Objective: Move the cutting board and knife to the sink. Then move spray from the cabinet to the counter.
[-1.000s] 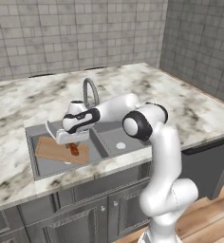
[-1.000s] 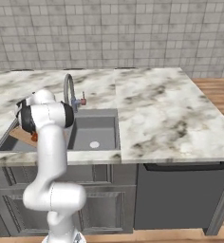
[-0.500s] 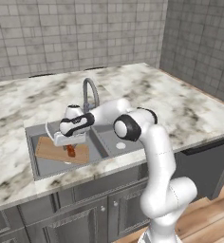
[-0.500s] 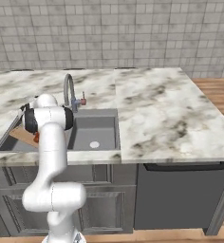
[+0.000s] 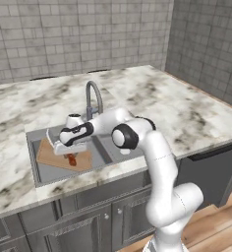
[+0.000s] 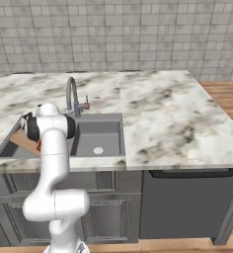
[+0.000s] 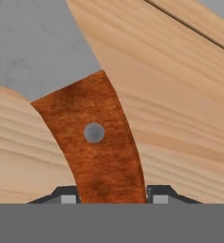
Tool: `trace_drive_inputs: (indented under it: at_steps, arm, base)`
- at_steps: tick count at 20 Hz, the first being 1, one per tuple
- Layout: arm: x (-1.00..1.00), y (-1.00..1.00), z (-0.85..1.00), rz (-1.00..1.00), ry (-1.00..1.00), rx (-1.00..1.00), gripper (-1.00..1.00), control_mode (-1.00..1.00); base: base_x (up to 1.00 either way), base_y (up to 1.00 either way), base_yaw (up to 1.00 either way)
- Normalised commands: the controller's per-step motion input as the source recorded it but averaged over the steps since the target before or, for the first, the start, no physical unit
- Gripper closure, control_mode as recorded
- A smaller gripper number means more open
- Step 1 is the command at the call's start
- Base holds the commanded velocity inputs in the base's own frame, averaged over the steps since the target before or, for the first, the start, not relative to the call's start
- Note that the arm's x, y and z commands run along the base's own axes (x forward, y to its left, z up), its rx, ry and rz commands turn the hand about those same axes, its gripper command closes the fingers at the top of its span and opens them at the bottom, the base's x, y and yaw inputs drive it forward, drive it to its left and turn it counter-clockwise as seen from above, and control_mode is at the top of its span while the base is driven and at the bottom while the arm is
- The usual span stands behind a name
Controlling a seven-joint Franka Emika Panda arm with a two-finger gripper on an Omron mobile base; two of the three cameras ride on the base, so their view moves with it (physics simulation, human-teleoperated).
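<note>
The cutting board (image 5: 56, 156) lies tilted in the left basin of the sink (image 5: 39, 174); it also shows as a brown wedge, the cutting board (image 6: 23, 141). My gripper (image 5: 65, 146) hangs just over it, shut on the knife's reddish-brown handle (image 5: 71, 159). In the hand view the knife (image 7: 95, 135) runs up from between my fingertips (image 7: 69, 195), its grey blade pointing up-left over the wood of the cutting board (image 7: 180, 95); my gripper (image 7: 111, 194) clasps the handle's end. The counter (image 5: 177, 108) surrounds the sink. The spray is out of view.
A curved silver faucet (image 5: 93, 96) rises behind the sink, close to my forearm. The right basin (image 6: 98, 138) has a round drain. Tiled walls stand behind the counter and at the right. Dark panelled lower cabinets (image 5: 88, 221) run below.
My elbow has swung left and the hand has sunk a little lower over the board, still with the knife in it.
</note>
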Motion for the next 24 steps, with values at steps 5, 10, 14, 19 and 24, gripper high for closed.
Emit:
trace_drive_inputs:
  at_steps: [5,10,14,19,24]
  arm:
    - [0.33,0.21,-0.35,-0.01,0.0,0.01,1.0,-1.0]
    - [0.04,0.09,-0.1,-0.02,0.0,0.01,-1.0,-1.0]
    - [-0.34,-0.09,0.33,-0.11,-0.07,0.02,-1.0,-1.0]
    - [-0.37,-0.01,0.68,-0.11,-0.12,0.03,-1.0,-1.0]
    - [-0.8,-0.18,0.98,-0.09,-0.2,0.05,-1.0,-1.0]
  base:
    - [0.0,0.0,0.0]
    - [0.0,0.0,0.0]
    - [0.0,0.0,0.0]
    - [0.0,0.0,0.0]
    - [0.0,0.0,0.0]
